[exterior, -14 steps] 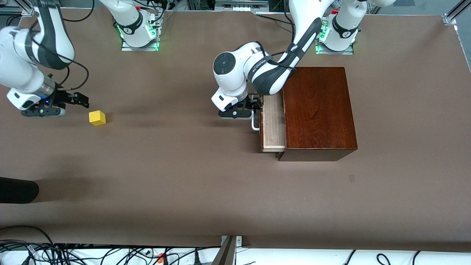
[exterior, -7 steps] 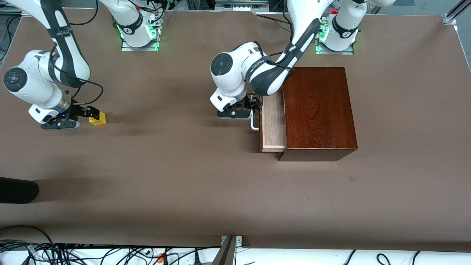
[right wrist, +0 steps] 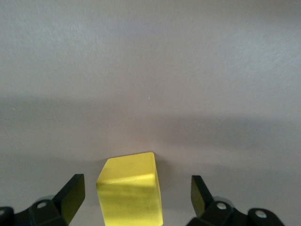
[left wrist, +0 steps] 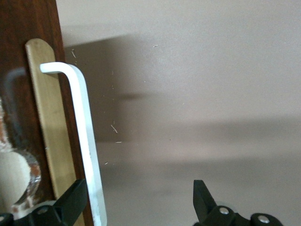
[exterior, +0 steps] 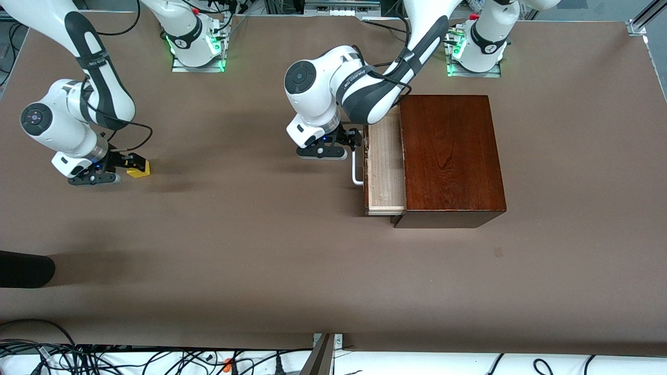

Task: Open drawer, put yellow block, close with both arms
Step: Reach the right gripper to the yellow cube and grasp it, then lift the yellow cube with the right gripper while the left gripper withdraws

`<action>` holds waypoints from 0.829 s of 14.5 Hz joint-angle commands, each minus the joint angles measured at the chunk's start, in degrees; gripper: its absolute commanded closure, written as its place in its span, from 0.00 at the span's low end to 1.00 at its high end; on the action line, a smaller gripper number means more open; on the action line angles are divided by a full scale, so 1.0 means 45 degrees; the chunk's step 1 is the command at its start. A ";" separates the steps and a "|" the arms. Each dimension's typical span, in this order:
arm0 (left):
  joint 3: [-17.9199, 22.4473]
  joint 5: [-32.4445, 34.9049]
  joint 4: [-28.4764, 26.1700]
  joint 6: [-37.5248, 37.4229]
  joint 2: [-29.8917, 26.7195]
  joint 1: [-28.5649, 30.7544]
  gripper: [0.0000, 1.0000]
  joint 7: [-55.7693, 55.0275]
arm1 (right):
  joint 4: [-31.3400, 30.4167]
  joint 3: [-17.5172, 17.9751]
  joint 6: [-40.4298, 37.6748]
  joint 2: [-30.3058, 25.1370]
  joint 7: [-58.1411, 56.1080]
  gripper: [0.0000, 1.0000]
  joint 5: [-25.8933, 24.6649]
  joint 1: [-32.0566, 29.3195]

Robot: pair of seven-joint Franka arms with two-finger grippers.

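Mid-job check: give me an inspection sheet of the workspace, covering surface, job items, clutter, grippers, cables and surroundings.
Surface: brown table, flat, with a small dark mark near the wooden box.
Job's things: drawer partly pulled out, pale inside, nothing seen in it; white handle toward the left arm's end; yellow block on the table near the right arm's end.
Clutter: nothing seen on the table.
Grippers: left gripper open, its fingers straddling the handle; right gripper open, fingers either side of the block, apart from it.
Cables: tangle along the table's near edge.
Surroundings: dark object at the edge of the view; green-lit bases.
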 commanded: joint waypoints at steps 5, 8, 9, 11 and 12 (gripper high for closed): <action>-0.0115 -0.0600 0.0423 -0.2833 -0.2389 0.1015 0.00 0.0253 | -0.0332 0.0089 0.0470 0.0352 -0.0764 0.46 0.0272 -0.0145; -0.0115 -0.1110 0.0383 -0.3908 -0.3327 0.2283 0.00 0.2434 | -0.0235 0.0108 0.0353 0.0197 -0.0648 0.98 0.0292 -0.0125; -0.0115 -0.1130 0.0384 -0.4319 -0.3562 0.2732 0.00 0.3138 | -0.0138 0.0128 0.0179 -0.0017 -0.0628 1.00 0.0311 -0.0125; -0.0153 -0.1285 0.0384 -0.4673 -0.4108 0.3980 0.00 0.4680 | 0.0406 0.0206 -0.0968 -0.0621 -0.0589 1.00 0.0874 -0.0087; -0.0135 -0.1576 0.0384 -0.4810 -0.4343 0.4528 0.00 0.5481 | 0.0990 0.0264 -0.2020 -0.0934 -0.0589 1.00 0.1245 -0.0086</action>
